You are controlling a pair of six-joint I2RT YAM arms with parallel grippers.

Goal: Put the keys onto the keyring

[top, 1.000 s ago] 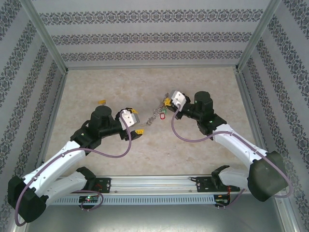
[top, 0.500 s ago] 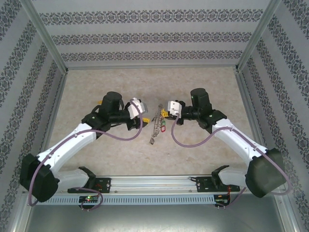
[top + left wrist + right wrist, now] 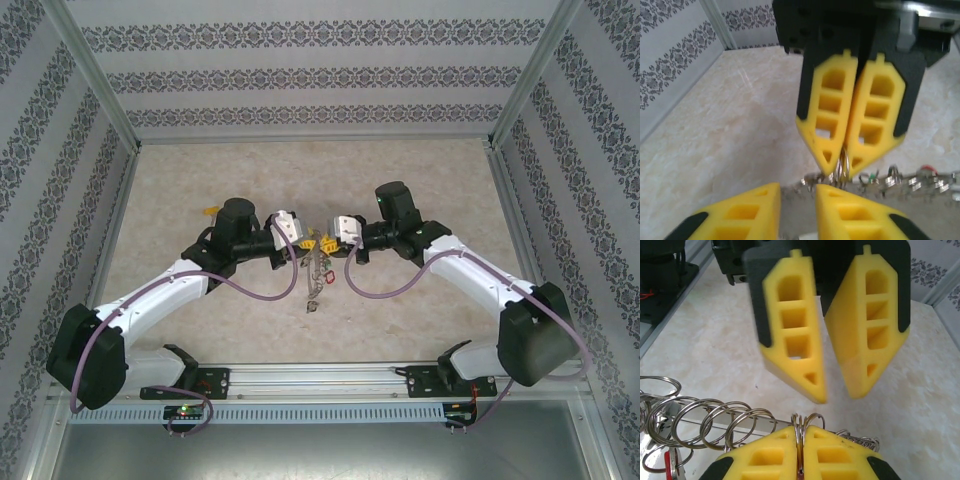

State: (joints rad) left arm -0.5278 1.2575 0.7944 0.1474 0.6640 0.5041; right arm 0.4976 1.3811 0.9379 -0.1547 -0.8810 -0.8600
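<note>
My right gripper (image 3: 801,432) is shut on the edge of the silver wire keyring (image 3: 801,421), which stands upright between its yellow fingers. A bunch of wire rings (image 3: 710,417) trails from there, with a red key tag (image 3: 669,461) below it. From above, the bunch of keys (image 3: 316,275) hangs under the two grippers at the table's middle. My left gripper (image 3: 797,197) faces the right gripper (image 3: 842,170) tip to tip. Its jaws stand a narrow gap apart with nothing between them, just short of the keyring (image 3: 843,167). Green (image 3: 872,176) and red (image 3: 926,170) tags show behind.
A small yellow-tagged piece (image 3: 209,211) lies on the table behind the left arm. Patterned walls with metal posts (image 3: 95,80) close in three sides. A metal rail (image 3: 320,378) runs along the near edge between the arm bases.
Both arms have swung inward until the grippers meet at the table's middle. The left gripper's jaws have narrowed a lot. The right gripper has carried the bunch leftward.
</note>
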